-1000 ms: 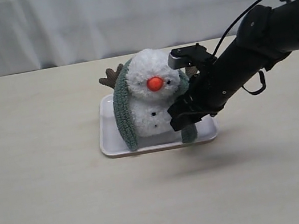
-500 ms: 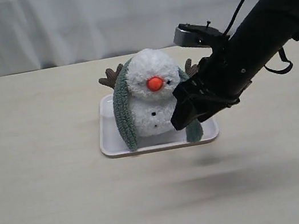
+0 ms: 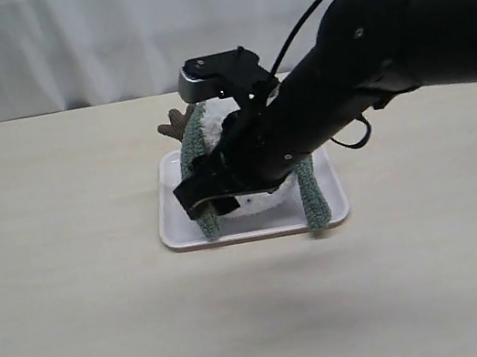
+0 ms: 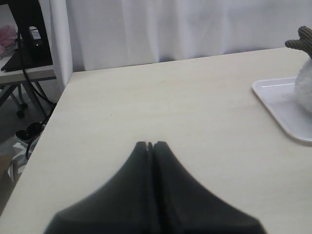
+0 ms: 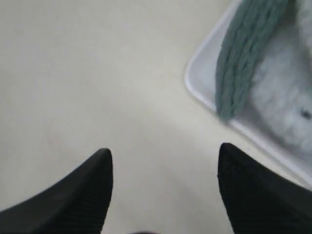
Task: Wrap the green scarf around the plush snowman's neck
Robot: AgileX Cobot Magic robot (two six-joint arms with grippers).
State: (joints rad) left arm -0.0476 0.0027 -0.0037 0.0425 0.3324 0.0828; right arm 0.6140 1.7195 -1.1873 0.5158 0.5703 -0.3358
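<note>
My right jaws are hanging wide open, and they are holding nothing. They are floating over the bare surface (image 5: 73, 73), just beside a corner of the white tray (image 5: 196, 83).

The snowman (image 5: 287, 97) is sitting on that tray. My right arm is reaching across his front, so it is hiding his face and his neck from the outside camera. I cannot tell how the scarf is sitting at his neck.

The green scarf (image 3: 312, 193) is lying over him like a rope. One end is hanging down each side of him, and both ends are reaching the tray. The end that matters now is the one (image 3: 210, 225) on the left of the outside view. It is lying just in front of my open right jaws, past the tray's rim. Its long way is running up and down along the snowman's side. I think my jaws are going to have to move forward a little and close across it, not along it.

My left jaws are pressed tight together with nothing between them. They are staying well apart from the tray, so my right arm is much nearer to the scarf. I think the right one is doing this job.
</note>
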